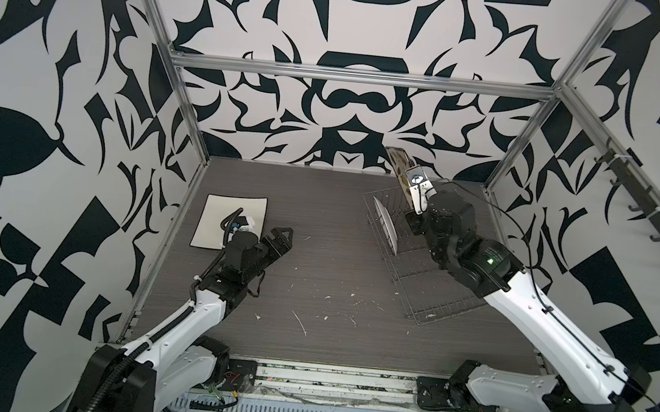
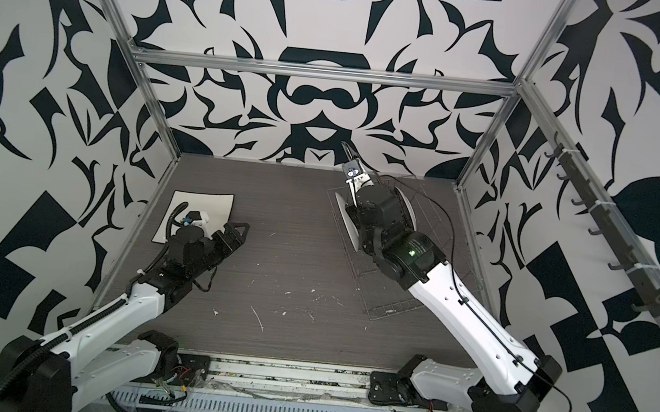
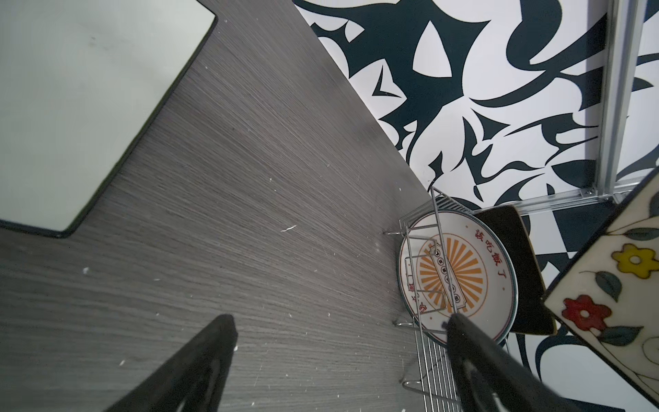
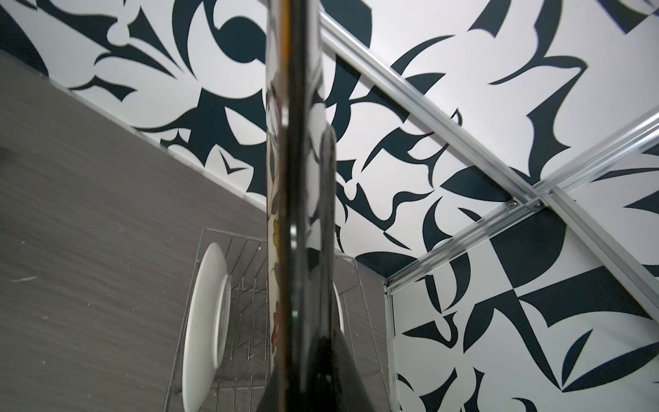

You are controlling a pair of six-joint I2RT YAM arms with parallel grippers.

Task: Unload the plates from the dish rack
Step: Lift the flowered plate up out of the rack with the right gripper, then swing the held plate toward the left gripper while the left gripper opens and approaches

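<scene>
Top views both show the grey table point(image 1: 314, 264) as the widest thing, bare across its middle; on its right side lies the dish rack point(image 1: 431, 299), close to the back wall and the frame post; on its left lies a white square plate point(image 1: 212, 219), flat and already out. Above the rack's far end the right gripper point(image 1: 408, 188) is clamped on the flowered plate point(image 1: 396, 159), held on edge and tilted; its lower edge is hidden behind the arm, so I cannot tell whether it is clear of the tines. A round plate point(image 3: 460, 278) and a black plate point(image 3: 517, 267) stand in the rack just beside it; a sideways swing made too low could knock either, or snag a wire and drag the rack. The grip is on a glossy rim; a quick turn might let it slip. The left gripper point(image 3: 342, 321) hangs with jaws spread wide, holding nothing, near the white plate; free room lies between that plate and the rack.
</scene>
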